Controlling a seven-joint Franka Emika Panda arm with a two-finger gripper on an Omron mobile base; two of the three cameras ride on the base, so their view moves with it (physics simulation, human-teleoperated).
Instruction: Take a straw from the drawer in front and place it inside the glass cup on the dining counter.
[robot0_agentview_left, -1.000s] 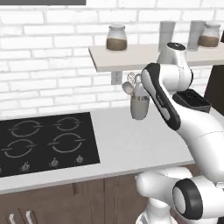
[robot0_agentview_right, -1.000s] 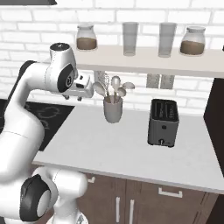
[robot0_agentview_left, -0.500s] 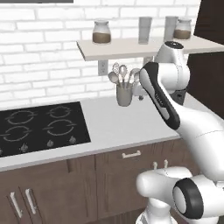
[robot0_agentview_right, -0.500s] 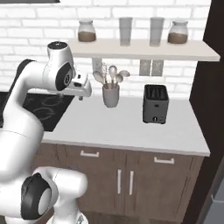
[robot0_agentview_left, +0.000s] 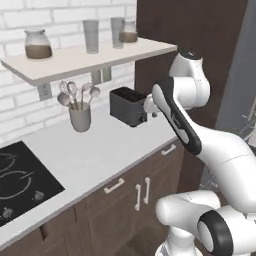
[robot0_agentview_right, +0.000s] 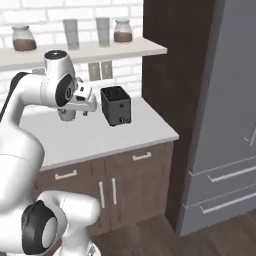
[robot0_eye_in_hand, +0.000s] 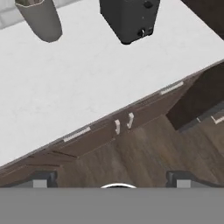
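Note:
My gripper (robot0_eye_in_hand: 111, 183) is open, its two dark fingertips (robot0_eye_in_hand: 43, 179) wide apart with nothing between them. It hangs over the floor in front of the white counter, well short of the black toaster (robot0_agentview_left: 127, 106), and looks down at the cabinet fronts. Closed dark-wood drawer fronts with bar handles (robot0_eye_in_hand: 77, 134) (robot0_eye_in_hand: 170, 88) run under the counter top, seen also as a drawer front (robot0_agentview_left: 114, 186) and a drawer front (robot0_agentview_right: 141, 156) from the base. I cannot tell which one is the task's drawer. The straw, the glass cup and the dining counter are out of view.
A grey utensil holder (robot0_agentview_left: 80, 119) with spoons stands left of the toaster. A wall shelf (robot0_agentview_left: 90, 56) carries jars and tall glasses. A black cooktop (robot0_agentview_left: 20, 175) lies at the left. A tall dark cabinet (robot0_agentview_right: 175, 60) and a grey fridge (robot0_agentview_right: 230, 115) stand to the right.
The whole picture has slid: the base has turned to the right, so the counter now sits further left and the tall cabinet and fridge have come into view. The arm keeps its pose.

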